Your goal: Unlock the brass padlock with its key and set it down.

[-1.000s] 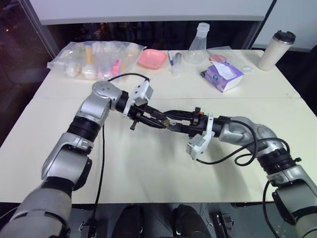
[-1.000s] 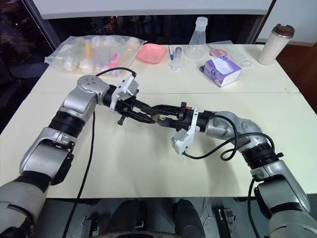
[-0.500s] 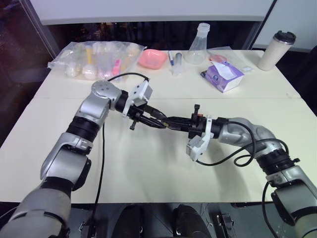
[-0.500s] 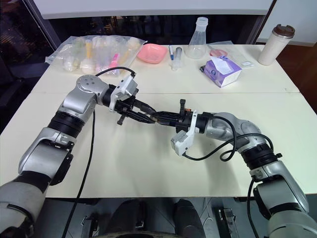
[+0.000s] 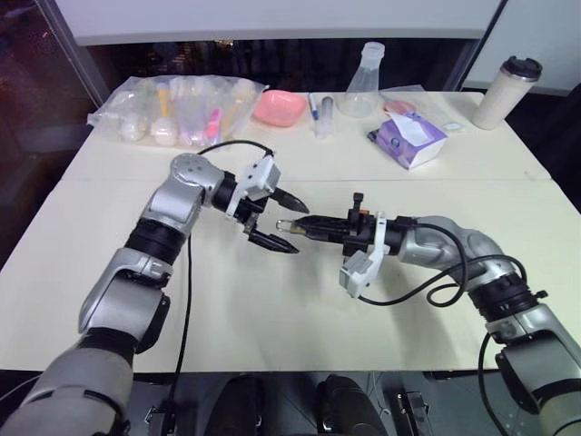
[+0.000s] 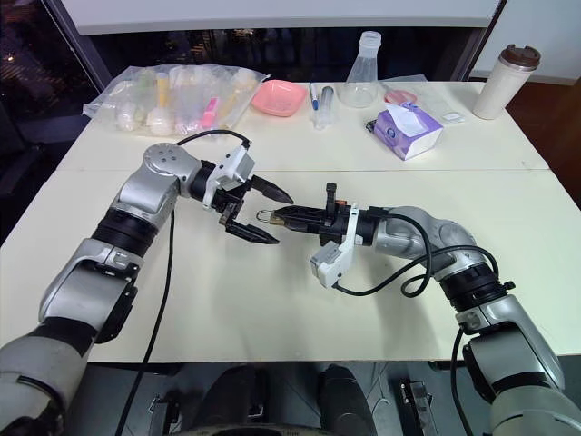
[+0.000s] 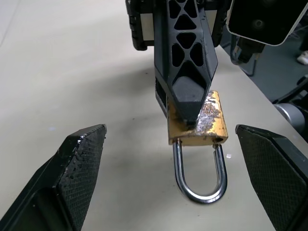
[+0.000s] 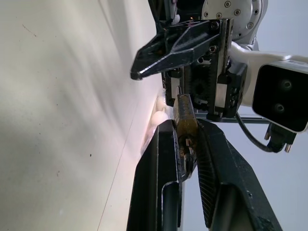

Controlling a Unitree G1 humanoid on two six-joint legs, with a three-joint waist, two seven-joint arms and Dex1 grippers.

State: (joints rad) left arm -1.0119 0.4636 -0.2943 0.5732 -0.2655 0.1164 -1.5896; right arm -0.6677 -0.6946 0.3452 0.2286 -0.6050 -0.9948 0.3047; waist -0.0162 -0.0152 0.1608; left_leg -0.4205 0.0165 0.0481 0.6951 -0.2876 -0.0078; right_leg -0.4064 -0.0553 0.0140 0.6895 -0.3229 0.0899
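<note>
Brass padlock (image 7: 196, 126) pinched in right claw (image 5: 295, 227); tissue box (image 5: 411, 139) well behind

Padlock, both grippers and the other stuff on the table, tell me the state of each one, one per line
brass padlock: clamped by its body in the right gripper, shackle seated at one end only, off the table
right gripper: shut on the padlock
left gripper: open wide, fingers either side of the padlock, not touching
flask: upright, uncapped
tumbler: upright, lid on
tissue box: tissue sticking out
</note>
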